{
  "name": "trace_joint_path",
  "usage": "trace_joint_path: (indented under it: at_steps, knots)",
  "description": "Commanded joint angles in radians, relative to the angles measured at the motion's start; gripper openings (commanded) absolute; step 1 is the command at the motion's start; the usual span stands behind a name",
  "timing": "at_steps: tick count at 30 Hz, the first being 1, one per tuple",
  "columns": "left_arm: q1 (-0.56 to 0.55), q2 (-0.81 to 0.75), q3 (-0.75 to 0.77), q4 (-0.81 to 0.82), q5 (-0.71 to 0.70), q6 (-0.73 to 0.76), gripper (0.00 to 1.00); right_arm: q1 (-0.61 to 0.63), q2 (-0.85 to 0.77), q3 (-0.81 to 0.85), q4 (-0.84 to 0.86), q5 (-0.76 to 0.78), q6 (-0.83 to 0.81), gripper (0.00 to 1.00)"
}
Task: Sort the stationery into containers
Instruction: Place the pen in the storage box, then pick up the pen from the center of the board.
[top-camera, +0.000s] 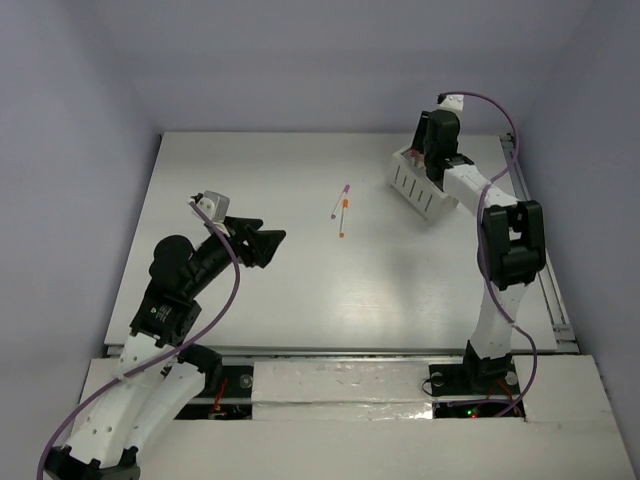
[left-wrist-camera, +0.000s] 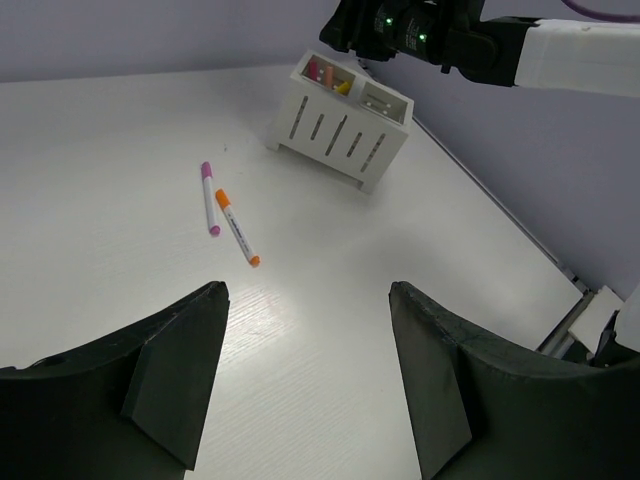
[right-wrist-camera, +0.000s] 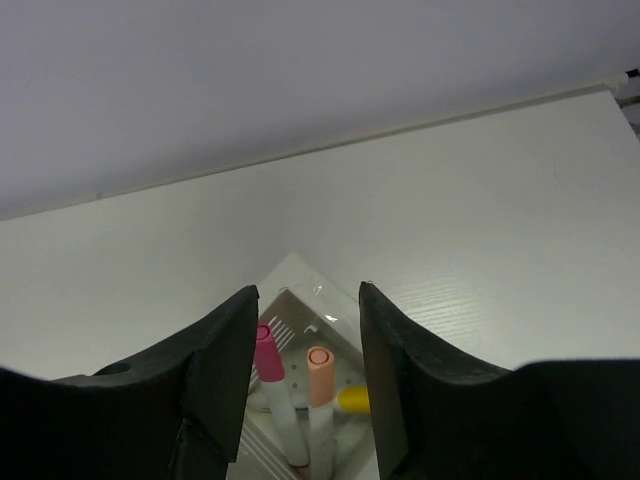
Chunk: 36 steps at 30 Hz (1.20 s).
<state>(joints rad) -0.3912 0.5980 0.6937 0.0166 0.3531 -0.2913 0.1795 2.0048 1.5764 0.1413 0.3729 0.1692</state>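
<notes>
The white slatted box (top-camera: 415, 187) stands at the back right of the table. My right gripper (top-camera: 432, 152) hovers over it, open and empty; in the right wrist view (right-wrist-camera: 308, 292) the jaws frame one compartment (right-wrist-camera: 300, 276) holding a pink-capped pen (right-wrist-camera: 267, 352), a peach-orange-capped pen (right-wrist-camera: 320, 372) and a yellow cap (right-wrist-camera: 352, 399). Two pens lie on the table mid-back: a purple-capped one (top-camera: 340, 200) (left-wrist-camera: 209, 197) and an orange-capped one (top-camera: 344, 217) (left-wrist-camera: 236, 226). My left gripper (top-camera: 270, 243) (left-wrist-camera: 308, 292) is open and empty, short of these pens. The box (left-wrist-camera: 340, 122) shows beyond them.
A metal rail (top-camera: 540, 260) runs along the table's right edge beside the right arm. Grey walls close the back and sides. The right arm (left-wrist-camera: 450, 35) reaches over the box in the left wrist view.
</notes>
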Motion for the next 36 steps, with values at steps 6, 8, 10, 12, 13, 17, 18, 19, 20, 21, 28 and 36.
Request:
trace_joint_path:
  at_steps: [6, 8, 10, 12, 13, 17, 18, 19, 20, 21, 28, 36]
  knots:
    - [0.003, -0.020, -0.010, 0.040, -0.002, 0.009, 0.63, 0.099, -0.210, -0.096, 0.046, -0.042, 0.050, 0.24]
    - [0.003, -0.012, -0.010, 0.037, 0.000, 0.009, 0.62, 0.145, -0.239, -0.139, 0.038, -0.048, 0.068, 0.00]
    - [0.003, -0.013, -0.016, 0.046, 0.020, 0.006, 0.59, 0.214, -0.259, -0.199, 0.020, -0.069, 0.090, 0.00]
    - [0.003, -0.015, -0.014, 0.048, 0.018, 0.007, 0.34, 0.253, -0.256, -0.246, -0.006, -0.113, 0.131, 0.00]
    - [0.003, -0.012, -0.011, 0.045, 0.012, 0.011, 0.27, 0.280, -0.238, -0.253, -0.020, -0.133, 0.142, 0.00]
    - [0.003, -0.006, -0.011, 0.043, 0.018, 0.007, 0.13, 0.340, -0.183, -0.271, -0.066, -0.192, 0.168, 0.38]
    - [0.003, -0.009, -0.011, 0.045, 0.015, 0.007, 0.13, 0.350, -0.170, -0.270, -0.090, -0.195, 0.168, 0.43]
    - [0.003, -0.010, -0.010, 0.043, 0.011, 0.009, 0.14, 0.350, -0.160, -0.259, -0.107, -0.200, 0.168, 0.52]
    - [0.003, -0.010, -0.008, 0.042, 0.001, 0.009, 0.16, 0.360, -0.132, -0.247, -0.127, -0.200, 0.168, 0.53]
    - [0.003, -0.003, -0.007, 0.039, 0.001, 0.009, 0.20, 0.360, -0.118, -0.236, -0.138, -0.195, 0.173, 0.53]
    - [0.003, 0.005, -0.008, 0.043, 0.012, 0.009, 0.28, 0.380, -0.035, -0.193, -0.198, -0.212, 0.174, 0.42]
    - [0.012, 0.005, -0.013, 0.046, 0.021, 0.007, 0.33, 0.400, 0.037, -0.136, -0.233, -0.212, 0.171, 0.40]
